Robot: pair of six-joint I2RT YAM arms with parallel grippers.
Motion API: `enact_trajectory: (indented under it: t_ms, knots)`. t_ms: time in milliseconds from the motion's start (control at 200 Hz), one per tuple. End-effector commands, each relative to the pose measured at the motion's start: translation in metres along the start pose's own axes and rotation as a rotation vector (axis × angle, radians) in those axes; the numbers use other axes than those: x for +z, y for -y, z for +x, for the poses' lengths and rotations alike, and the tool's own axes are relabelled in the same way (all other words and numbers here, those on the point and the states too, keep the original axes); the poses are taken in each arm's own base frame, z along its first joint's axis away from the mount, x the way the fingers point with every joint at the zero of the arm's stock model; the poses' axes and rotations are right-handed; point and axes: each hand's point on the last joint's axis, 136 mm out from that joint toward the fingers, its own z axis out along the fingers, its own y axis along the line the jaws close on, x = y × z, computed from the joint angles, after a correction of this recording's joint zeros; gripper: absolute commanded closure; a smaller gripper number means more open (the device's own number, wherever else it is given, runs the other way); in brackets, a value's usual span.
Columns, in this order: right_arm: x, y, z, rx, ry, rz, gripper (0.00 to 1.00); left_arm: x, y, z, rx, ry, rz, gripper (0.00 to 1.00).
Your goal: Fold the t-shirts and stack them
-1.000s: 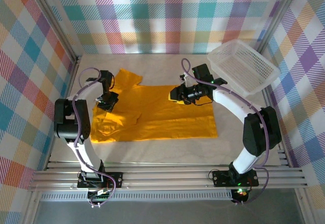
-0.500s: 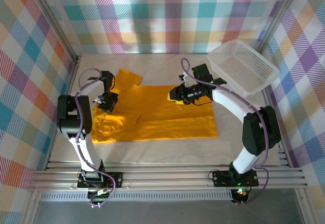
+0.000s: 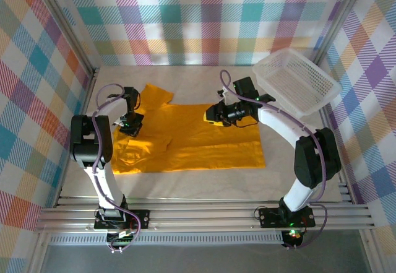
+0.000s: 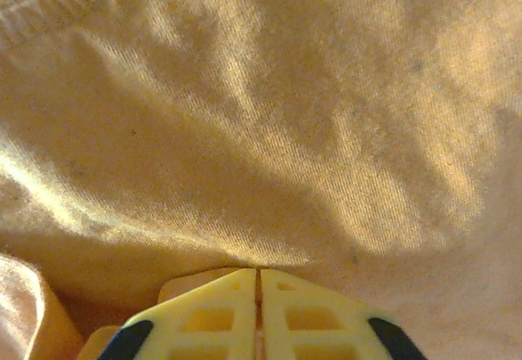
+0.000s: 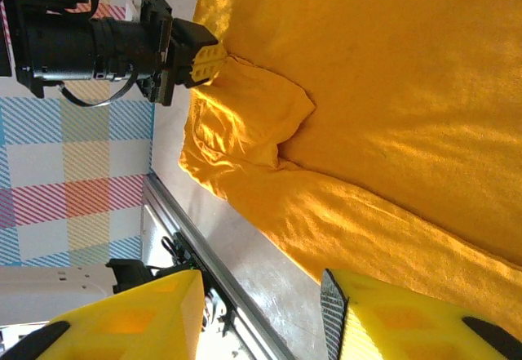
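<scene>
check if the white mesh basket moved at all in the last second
No. The white mesh basket sits at the same spot beside the far right corner post, its outline unchanged against that post.

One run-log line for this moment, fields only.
left gripper: shut on t-shirt, left end | right gripper: open, above shirt near far edge | t-shirt: spread on table, left end rumpled

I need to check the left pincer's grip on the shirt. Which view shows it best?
Left wrist view: the left pincer is shut, orange-yellow t-shirt creases converging at its tips. Right wrist shows it sideways, tips against a bunched fold; top external shows it small.
</scene>
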Motion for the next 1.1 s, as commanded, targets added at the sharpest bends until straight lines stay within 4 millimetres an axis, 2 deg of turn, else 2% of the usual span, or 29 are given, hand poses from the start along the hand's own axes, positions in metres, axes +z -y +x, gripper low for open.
enact_trajectory:
  t_ms: [0,220,485,635,1095]
  knots:
    - [0.001,-0.006,-0.007,-0.034,0.004,-0.025,0.57,-0.013,-0.001,-0.012,-0.011,0.033,-0.002,0.94]
    - [0.003,-0.004,-0.009,-0.028,0.004,-0.021,0.57,-0.032,0.011,-0.012,0.03,0.041,0.051,1.0]
    - [0.004,-0.003,-0.012,-0.023,0.008,-0.017,0.58,-0.037,0.018,-0.012,0.064,0.042,0.078,1.0]
    - [0.004,0.0,-0.01,-0.018,0.008,-0.009,0.58,-0.042,0.031,-0.013,0.089,0.049,0.126,1.0]
    - [0.004,0.001,-0.01,-0.013,0.008,0.0,0.58,-0.035,0.056,-0.007,0.171,0.028,0.183,1.0]
